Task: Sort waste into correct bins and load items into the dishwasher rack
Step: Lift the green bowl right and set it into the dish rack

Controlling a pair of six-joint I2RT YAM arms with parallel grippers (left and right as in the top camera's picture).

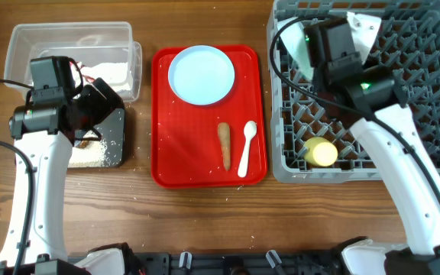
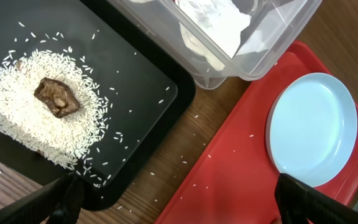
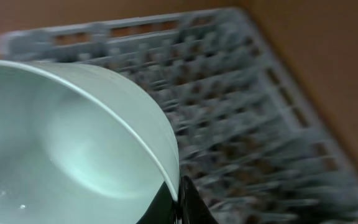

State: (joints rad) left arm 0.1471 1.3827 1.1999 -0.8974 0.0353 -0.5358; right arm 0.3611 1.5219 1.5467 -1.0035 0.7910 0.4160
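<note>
Gripping a pale blue bowl [image 3: 73,143] by its rim, right claw [image 3: 174,200] reaches from lower right over dishwasher rack [image 1: 403,92], upper right. Left claw [image 2: 176,196] spread wide, hovering above black tray [image 2: 135,81] holding rice [image 2: 23,118] and brown lump [image 2: 56,98], left of desk [image 1: 205,221].

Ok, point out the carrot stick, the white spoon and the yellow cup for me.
Carrot stick [image 1: 225,145]: overhead view, middle of its length.
White spoon [image 1: 246,151]: overhead view, middle of the handle.
Yellow cup [image 1: 321,153]: overhead view, centre of its body.
</note>
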